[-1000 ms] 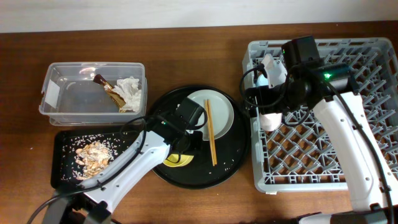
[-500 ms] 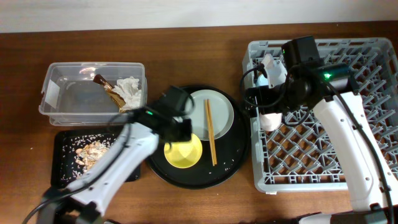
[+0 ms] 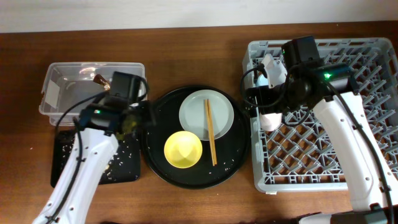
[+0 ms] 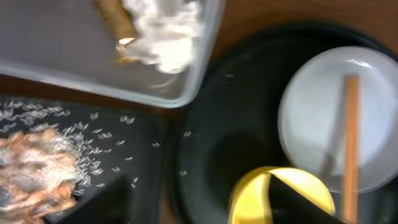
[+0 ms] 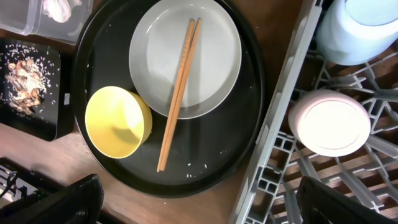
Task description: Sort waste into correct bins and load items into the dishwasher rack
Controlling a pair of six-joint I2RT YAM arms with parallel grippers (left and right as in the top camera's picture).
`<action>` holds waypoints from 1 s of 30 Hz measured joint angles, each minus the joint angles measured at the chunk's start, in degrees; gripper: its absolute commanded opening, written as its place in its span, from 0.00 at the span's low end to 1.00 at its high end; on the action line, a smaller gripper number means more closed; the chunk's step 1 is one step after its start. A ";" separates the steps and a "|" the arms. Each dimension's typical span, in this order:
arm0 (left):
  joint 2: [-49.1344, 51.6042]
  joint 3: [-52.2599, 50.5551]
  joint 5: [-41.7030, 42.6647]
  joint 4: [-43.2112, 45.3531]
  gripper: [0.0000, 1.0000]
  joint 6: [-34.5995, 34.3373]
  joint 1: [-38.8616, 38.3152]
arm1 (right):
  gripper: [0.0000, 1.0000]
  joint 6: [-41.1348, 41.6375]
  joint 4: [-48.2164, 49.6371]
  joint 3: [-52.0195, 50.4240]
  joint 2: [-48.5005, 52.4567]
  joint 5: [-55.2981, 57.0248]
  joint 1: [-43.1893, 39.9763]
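Left jaws, spread and empty, have swung clear of the yellow bowl (image 3: 183,150), freeing it for racking; right jaws likewise spread.

Overhead looks straight down on the whole table (image 3: 186,50), the left wrist view hangs close and blurred by the clear tub (image 4: 56,59), the right wrist higher at the left edge of the dishwasher rack (image 5: 267,140) — all share the yellow bowl (image 3: 183,150).
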 measured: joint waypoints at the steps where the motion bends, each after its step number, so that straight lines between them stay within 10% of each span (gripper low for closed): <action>1: -0.09 0.00 -0.46 -0.92 0.99 -0.07 0.90 | 0.98 0.15 0.00 0.00 0.00 -0.17 0.00; 13: -0.09 0.00 -1.49 -2.34 0.99 0.02 2.36 | 0.69 12.72 5.31 -3.04 4.20 -0.63 9.07; 15: -0.09 0.00 -1.49 -2.32 0.99 0.02 2.36 | 1.00 16.63 7.39 -4.17 6.01 4.02 12.11; 19: -0.09 0.00 -1.51 -2.32 0.99 0.04 2.36 | 0.99 19.78 13.07 -4.68 7.98 8.07 15.45; 24: -0.09 0.00 -1.51 -2.32 0.99 0.04 2.36 | 0.18 21.49 17.11 -4.74 8.04 9.75 16.28; 30: -0.09 0.00 -1.49 -2.34 0.99 0.02 2.36 | 0.13 25.20 22.08 -7.30 10.01 10.69 18.80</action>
